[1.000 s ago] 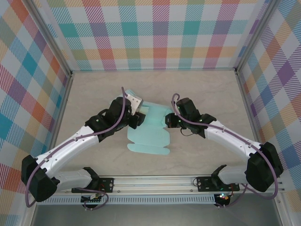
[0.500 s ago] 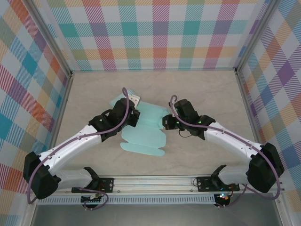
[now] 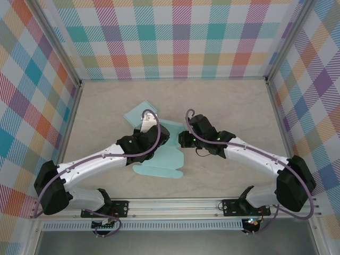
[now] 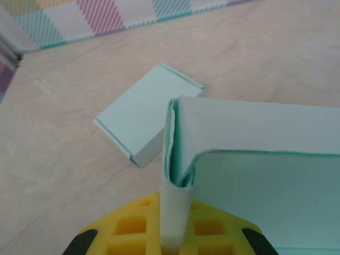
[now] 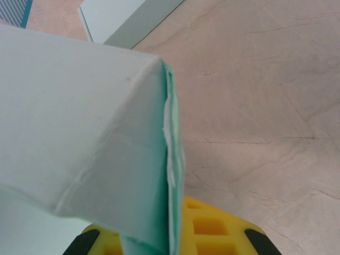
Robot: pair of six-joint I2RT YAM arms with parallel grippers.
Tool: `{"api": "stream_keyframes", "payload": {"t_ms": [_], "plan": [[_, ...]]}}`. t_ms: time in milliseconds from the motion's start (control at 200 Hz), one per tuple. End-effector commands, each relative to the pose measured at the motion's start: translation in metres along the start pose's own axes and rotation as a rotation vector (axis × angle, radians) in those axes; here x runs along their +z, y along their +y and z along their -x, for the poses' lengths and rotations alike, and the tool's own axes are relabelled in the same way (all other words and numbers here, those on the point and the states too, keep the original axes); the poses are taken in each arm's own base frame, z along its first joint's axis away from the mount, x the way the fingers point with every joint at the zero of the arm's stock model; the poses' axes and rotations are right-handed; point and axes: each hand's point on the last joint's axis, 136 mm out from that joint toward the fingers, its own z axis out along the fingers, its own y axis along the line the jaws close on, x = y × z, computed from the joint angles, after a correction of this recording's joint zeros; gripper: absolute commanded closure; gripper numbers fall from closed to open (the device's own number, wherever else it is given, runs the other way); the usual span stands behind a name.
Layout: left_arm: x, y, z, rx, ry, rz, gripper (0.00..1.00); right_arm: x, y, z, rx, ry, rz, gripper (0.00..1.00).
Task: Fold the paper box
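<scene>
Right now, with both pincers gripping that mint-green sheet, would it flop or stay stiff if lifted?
Probably fairly stiff: the paper box blank keeps crisp folds, and its flap stands upright in the left pincer without sagging. Likely light, judging by the thin edge at the right pincer. That edge looks slightly frayed, so hard squeezing might tear it.

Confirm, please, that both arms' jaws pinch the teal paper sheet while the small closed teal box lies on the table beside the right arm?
Not quite: the small teal box lies by the left arm, as the top external view shows; the rest is right.
</scene>
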Motion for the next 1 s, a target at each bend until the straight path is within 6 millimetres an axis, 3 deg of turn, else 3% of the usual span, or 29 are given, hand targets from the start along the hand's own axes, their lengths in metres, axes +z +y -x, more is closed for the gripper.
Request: {"api": "stream_keyframes", "payload": {"t_ms": [0,245,560,640,760,995], "plan": [[-0.004,0.054,0.024,-0.102,-0.109,0.296,1.0,-0.002,0.004,0.003,0.047,0.002,-0.006,1.0],[0.016,0.071,0.007,-0.103,-0.001,0.345,1.0,-0.001,0.003,0.005,0.049,0.0,-0.025,1.0],[0.029,0.084,0.004,-0.035,0.047,0.443,1.0,-0.001,0.0,0.006,0.051,0.001,-0.051,1.0],[0.032,0.075,0.002,-0.054,0.065,0.391,1.0,0.001,0.001,0.006,0.052,0.006,-0.05,1.0],[0.033,0.045,-0.002,-0.148,0.114,0.18,1.0,0.005,-0.002,0.005,0.042,0.023,-0.073,1.0],[0.018,0.01,-0.005,-0.233,0.212,-0.067,0.74,0.007,-0.02,-0.004,0.012,0.074,-0.178,1.0]]}}
